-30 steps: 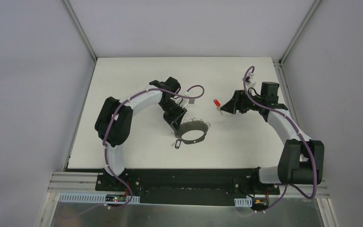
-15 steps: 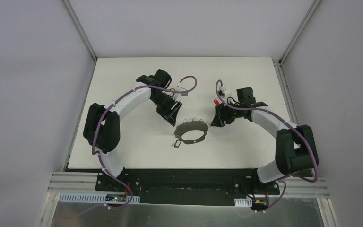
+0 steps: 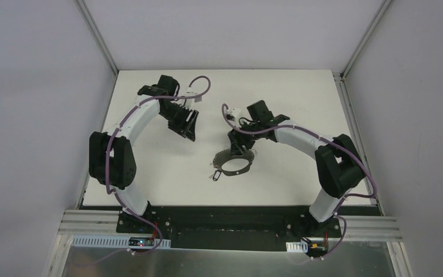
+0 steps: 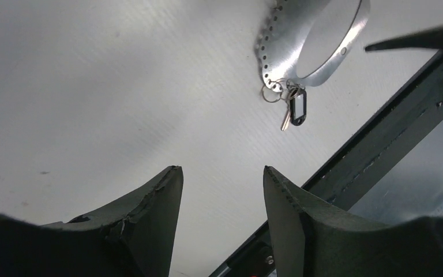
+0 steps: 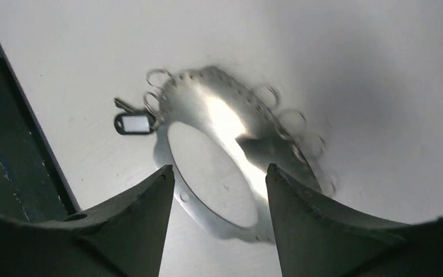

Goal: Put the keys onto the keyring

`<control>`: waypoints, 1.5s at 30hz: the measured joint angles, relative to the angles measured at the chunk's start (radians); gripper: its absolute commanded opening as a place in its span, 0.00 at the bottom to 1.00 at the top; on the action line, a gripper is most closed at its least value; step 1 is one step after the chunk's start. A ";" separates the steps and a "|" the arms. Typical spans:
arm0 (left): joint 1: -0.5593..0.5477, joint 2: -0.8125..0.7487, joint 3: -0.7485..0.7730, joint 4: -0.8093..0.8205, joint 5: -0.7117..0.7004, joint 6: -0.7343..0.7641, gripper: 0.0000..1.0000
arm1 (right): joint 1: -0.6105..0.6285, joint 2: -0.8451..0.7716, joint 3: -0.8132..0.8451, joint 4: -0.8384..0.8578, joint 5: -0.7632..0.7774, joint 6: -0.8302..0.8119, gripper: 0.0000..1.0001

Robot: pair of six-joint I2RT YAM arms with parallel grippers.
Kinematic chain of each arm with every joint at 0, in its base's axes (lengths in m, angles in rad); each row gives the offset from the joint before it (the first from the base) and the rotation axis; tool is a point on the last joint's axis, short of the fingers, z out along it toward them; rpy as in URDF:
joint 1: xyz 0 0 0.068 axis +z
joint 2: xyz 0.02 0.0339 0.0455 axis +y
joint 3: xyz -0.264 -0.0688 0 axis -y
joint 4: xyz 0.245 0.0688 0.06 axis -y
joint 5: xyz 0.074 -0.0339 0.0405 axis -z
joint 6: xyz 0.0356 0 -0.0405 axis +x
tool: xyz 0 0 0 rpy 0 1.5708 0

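1 dark-tagged metal key [image 4: 298, 108] is hanging on the thin grey oval keyring [image 4: 277, 52], the red-headed key is showing nowhere, and left pincer [image 4: 222, 170] and right pincer [image 5: 220, 167] are gaping empty.

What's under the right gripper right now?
The keyring lies on the table below the open right gripper, with the dark-tagged key at its end loops. The red-headed key shows in no view; the arm may be covering it.

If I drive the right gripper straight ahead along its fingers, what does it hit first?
Probably the keyring: in the wrist view its grey band lies framed between the fingers of the open right gripper, flat on the table. Depth is unclear.
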 measured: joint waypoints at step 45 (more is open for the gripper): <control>0.310 -0.024 0.035 -0.058 0.179 -0.101 0.54 | 0.370 0.329 0.350 -0.165 0.299 -0.213 0.00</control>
